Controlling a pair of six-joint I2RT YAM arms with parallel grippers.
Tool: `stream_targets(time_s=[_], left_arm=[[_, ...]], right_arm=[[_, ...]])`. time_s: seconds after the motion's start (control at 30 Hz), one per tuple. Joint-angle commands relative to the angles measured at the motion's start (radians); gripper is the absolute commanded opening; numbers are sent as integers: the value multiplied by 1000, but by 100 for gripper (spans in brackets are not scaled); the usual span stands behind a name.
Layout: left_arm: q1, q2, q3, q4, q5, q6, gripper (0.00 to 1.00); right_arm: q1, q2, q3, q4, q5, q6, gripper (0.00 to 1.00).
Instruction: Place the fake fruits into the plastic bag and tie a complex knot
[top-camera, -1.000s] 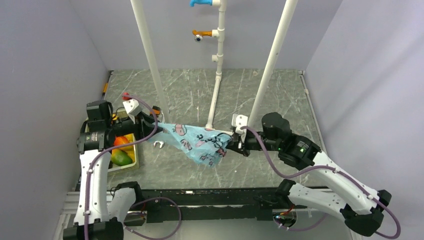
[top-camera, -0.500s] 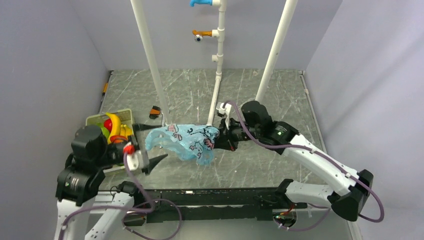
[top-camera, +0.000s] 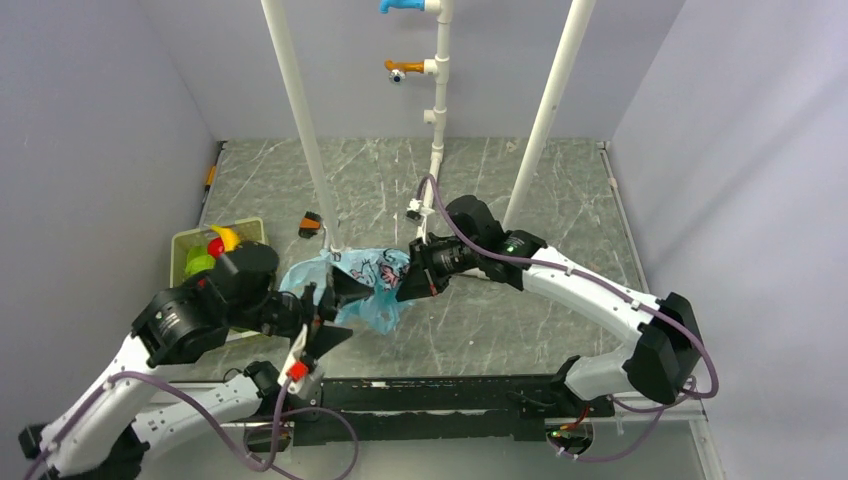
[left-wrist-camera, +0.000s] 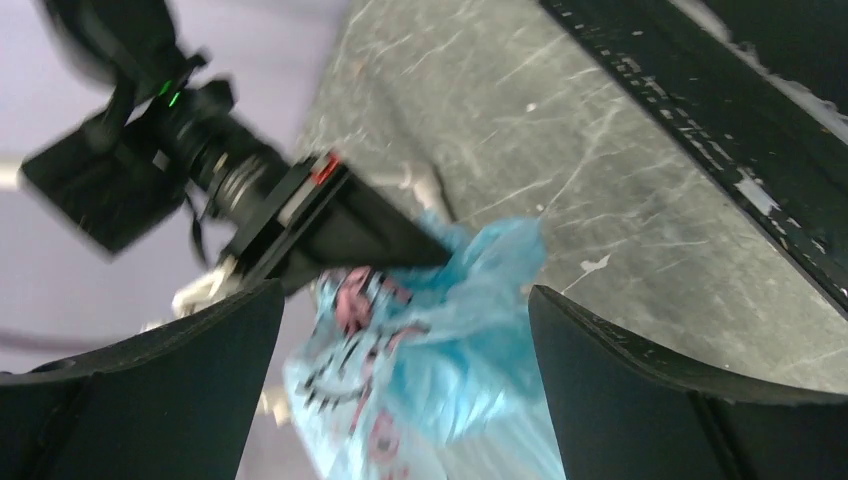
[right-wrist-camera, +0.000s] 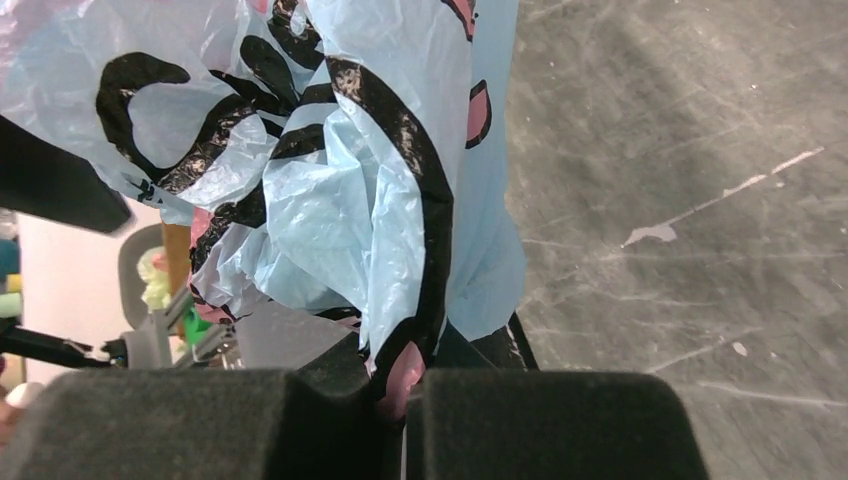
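One plastic bag stretches left to right.

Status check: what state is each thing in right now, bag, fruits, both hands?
Thin light-blue printed plastic bag: crumpled, no knot showing, pinched at one edge.
Right hand: shut on that bag.
Left hand: wide open, facing the bag, holding nothing.
Glossy red, yellow and green fake fruits: lying in the yellow-green tray, not bagged.
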Motion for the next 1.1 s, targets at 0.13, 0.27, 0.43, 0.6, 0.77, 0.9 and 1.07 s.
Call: stream_targets(time_s=[0.13,0.27,0.43,0.6,0.77,0.9,1.07], left_arm=[[-288,63,-153,100,-400,48,78],[-251,93,-134,143,-519,-127,37],[35,-48,-95,193,-262,-380,0],[226,-182,-157,244,-203,-634,0],[283,-256,-204,322,-318,-892,0],[286,-281,-219,247,-464,-1033,0],[350,-270,-229,239,-575,-1203,0]], right_arm=[[-1,12,79,107,-194,49,0],[-2,-53,60,-27,-219,-117,0],[-51,-152,2,-255,-158,-326,0],[-112,-212,-41,-361,-150,-442,0],[-132,-247,-69,-417,-131,-513,0],[-163,-303,-82,-422,-149,-559,0],[-164,-326,-73,-484,-180,-641,0]])
